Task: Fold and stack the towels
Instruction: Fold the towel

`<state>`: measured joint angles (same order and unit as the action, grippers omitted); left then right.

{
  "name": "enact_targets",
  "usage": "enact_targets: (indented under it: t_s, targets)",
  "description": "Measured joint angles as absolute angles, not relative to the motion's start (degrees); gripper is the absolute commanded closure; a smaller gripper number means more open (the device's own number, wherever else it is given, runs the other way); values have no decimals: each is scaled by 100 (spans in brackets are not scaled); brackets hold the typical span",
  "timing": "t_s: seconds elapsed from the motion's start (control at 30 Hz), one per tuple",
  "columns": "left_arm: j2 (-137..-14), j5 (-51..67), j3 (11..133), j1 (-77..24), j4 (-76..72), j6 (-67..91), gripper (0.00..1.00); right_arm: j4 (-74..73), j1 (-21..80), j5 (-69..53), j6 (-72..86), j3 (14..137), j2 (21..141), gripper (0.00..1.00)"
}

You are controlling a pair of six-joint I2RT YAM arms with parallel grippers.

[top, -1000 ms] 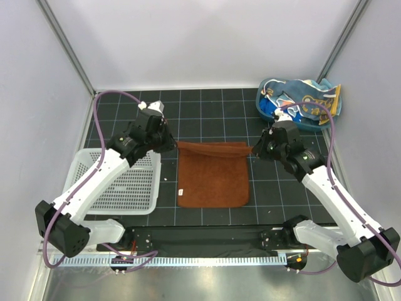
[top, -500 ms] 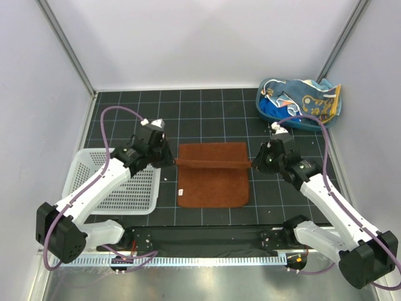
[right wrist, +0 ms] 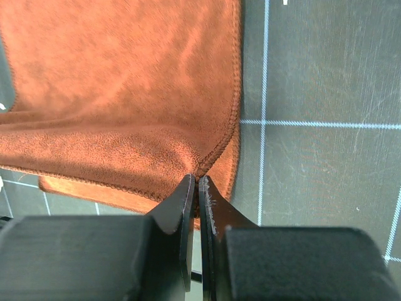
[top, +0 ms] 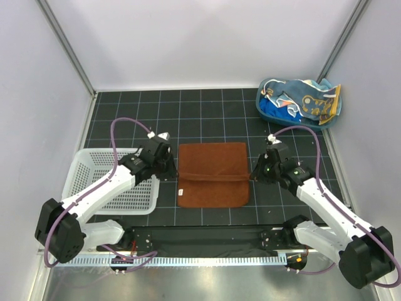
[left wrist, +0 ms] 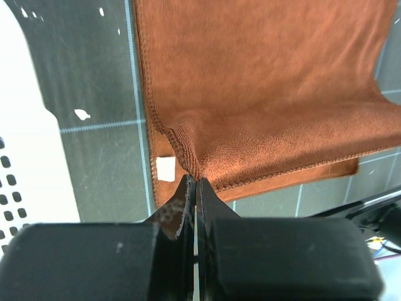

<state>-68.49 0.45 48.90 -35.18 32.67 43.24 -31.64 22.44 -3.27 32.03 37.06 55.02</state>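
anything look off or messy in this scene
Nothing damaged. The rust-brown towel is mid-fold, pinched by the left end effector and right end effector, its lifted edge level. Only untidy spot: the heaped towels spill over the rim of the blue tub at far right.

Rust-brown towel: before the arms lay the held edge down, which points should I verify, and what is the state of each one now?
1. Corner held by left gripper: ok, shut on the rust-brown towel.
2. Other corner held by right gripper: ok, shut on it.
3. Held edge straight between both grips: ok, only a slight sag.
4. Held edge lined up over the near edge: not ok, a strip of the lower layer shows beyond it.
5. Lower layer smooth under the fold: cannot tell, it is covered.
6. Towel apart from white mesh basket: ok.
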Motion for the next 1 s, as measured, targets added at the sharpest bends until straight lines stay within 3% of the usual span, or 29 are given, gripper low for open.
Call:
enact_targets:
  t_s: [0.83, 1.0]
  targets:
    - [-6884, -169, 4296, -4047, 3459, 4716, 100, -3645, 2449, -698, 3489, 3409, 6027, 96]
    - [-6984, -163, 4165, -4064, 3503, 4790, 97, -3706, 2471, -834, 3599, 3398, 6106, 88]
